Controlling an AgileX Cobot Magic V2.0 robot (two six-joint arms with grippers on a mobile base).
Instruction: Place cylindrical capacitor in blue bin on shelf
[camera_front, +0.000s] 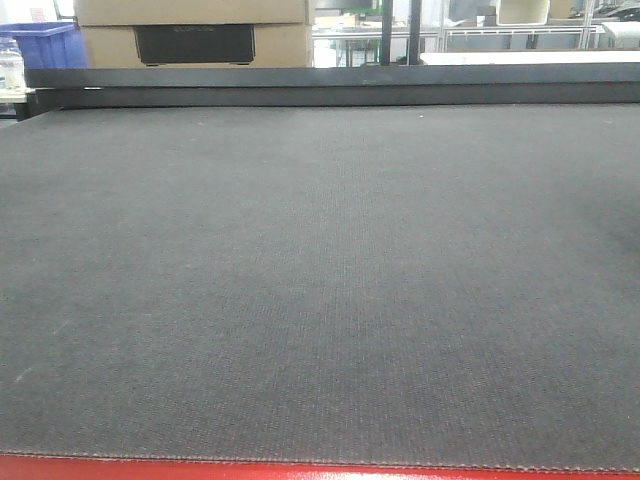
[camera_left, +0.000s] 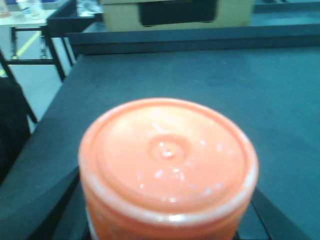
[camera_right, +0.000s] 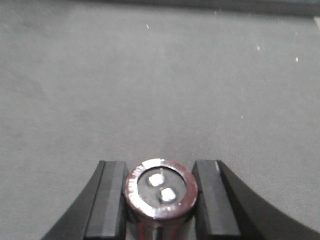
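capacitor (camera_right: 160, 190) sits clamped between the right gripper's (camera_right: 160, 169) black fingers, over the grey counter (camera_right: 150, 75). orange-lidded jar (camera_left: 167, 155) sits in the left gripper (camera_left: 167, 202); its lid hides the grip, so cannot tell.

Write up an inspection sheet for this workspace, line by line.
Surface: dark mat with a red front edge; nothing lies on it in the front view.
Job's things: capacitor held end-on, its two terminals facing the camera; shelf: nothing seen.
Clutter: orange jar held above the mat, filling the left wrist view.
Grippers: right gripper shut on the capacitor, a pad on each side; left gripper shut on the jar, its fingers only partly in view.
Cables: nothing seen.
Surroundings: cardboard box, blue crate and bottle behind the table's back rail; cannot tell whether that crate is the target.
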